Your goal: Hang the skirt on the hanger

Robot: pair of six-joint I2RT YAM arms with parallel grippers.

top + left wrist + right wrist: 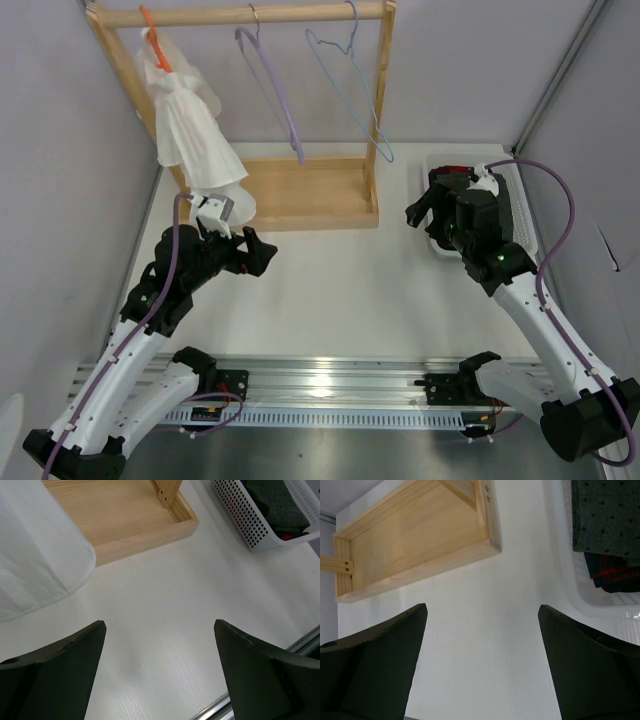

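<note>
Two arms are rising from the near edge. The left gripper (258, 254) (160, 625) is hovering over the white tabletop (340, 290), its fingers spread wide and holding nothing. The right gripper (420, 212) (482, 607) is likewise gaping wide with nothing in it, hanging just left of one white basket (527, 205) (235, 515) (570, 592) at far right.

One skirt (277, 502) (607, 515) is lying folded in that basket, on top of one plaid cloth (610, 575).

One wooden rack (310, 195) (120, 520) (415, 540) is standing at the far side, carrying three hangers:
- The orange hanger (152, 30) at left is bearing one white garment (190, 130) (35, 555).
- The purple hanger (280, 90) in the middle is hanging bare.
- The hanger (372, 118) in light blue at right is hanging bare.
</note>
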